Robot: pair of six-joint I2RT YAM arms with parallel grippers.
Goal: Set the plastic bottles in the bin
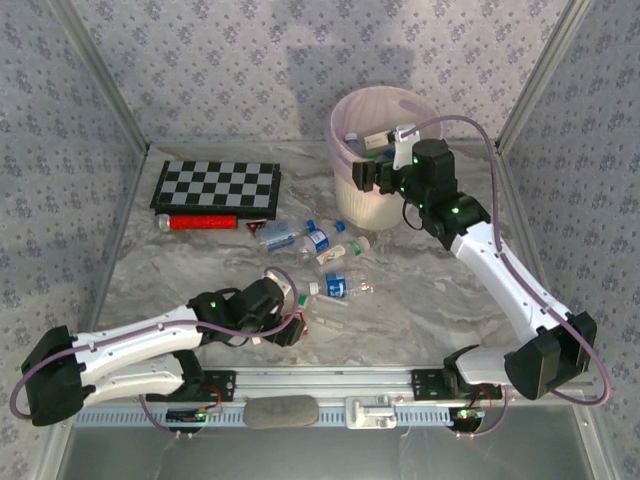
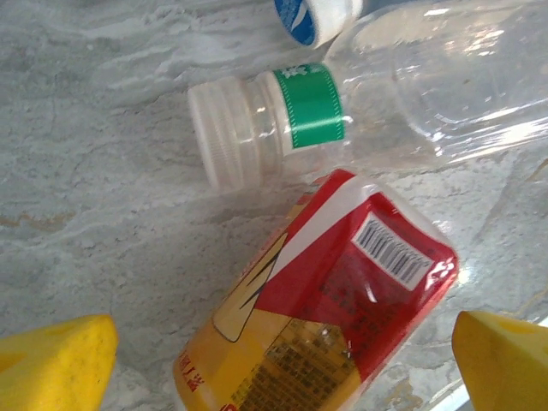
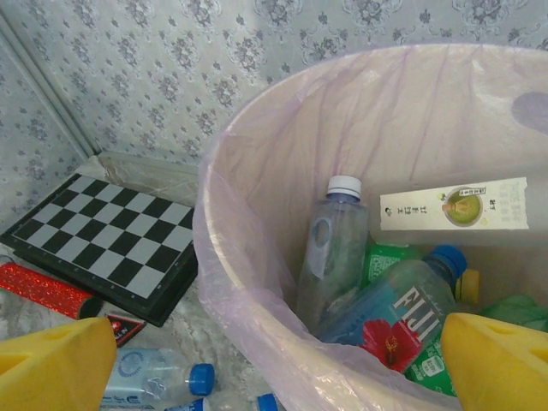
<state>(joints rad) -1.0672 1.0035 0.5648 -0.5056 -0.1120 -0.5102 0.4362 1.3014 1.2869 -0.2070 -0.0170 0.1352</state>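
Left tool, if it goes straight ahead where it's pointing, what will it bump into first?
Probably the red-and-yellow bottle lying on the table, right ahead of the open left tool. Depth is hard to judge.

Worktop (image 1: 180, 290): grey-white marbling. Walls (image 1: 250, 60): grey, small repeating floral print.
Chessboard (image 1: 217, 186), 10 o'clock: black-and-white checks. Stick (image 1: 200, 222) at its 6 o'clock: glittery red.
Bin (image 1: 365, 207), 1 o'clock: cream, translucent pink liner.
Plastic bottles (image 1: 318, 240), centre: mostly clear, blue caps and labels.
Left wrist: labelled bottle (image 2: 325, 325) red and yellow, white barcode patch. Banded bottle (image 2: 385, 103) at its 12 o'clock: clear, green band, white cap.
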